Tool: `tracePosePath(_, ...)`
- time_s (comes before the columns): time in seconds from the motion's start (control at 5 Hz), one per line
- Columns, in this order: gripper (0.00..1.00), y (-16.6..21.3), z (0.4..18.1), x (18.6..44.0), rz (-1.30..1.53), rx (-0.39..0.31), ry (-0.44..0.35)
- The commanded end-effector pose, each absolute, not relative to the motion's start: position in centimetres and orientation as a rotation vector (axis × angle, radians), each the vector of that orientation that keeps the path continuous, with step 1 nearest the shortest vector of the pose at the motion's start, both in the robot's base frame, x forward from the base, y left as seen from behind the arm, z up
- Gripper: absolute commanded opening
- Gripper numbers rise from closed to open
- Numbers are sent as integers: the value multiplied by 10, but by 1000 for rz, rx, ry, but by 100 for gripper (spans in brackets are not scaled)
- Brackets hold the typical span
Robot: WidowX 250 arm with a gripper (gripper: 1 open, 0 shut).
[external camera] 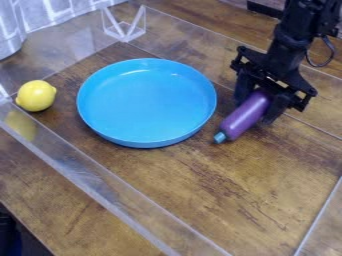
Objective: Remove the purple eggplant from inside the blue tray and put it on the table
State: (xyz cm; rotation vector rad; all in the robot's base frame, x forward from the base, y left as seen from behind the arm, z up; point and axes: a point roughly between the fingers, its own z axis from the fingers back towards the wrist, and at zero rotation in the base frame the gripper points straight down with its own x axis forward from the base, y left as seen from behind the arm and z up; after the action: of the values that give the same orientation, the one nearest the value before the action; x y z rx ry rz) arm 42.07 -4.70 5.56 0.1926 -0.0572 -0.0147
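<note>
Purple eggplant (245, 116) sits tilted in my gripper (263, 97), jaws closed partway around its upper end, just right of the blue tray (146, 101) and outside its rim. I can't tell whether its teal tip touches the table (174, 195). At left a yellow lemon (36, 96) lies apart from the tray. Far back, a clear wire-like stand (127, 22) is hard to read. The arm is cut off at the top edge.
</note>
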Motion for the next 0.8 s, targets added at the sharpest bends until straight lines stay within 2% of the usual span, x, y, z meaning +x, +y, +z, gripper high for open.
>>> tracePosePath(0.0, 0, -55, 75, 425, -25, 161, -121)
tracePosePath(0.6, 0, -58, 53, 434, -23, 97, -119)
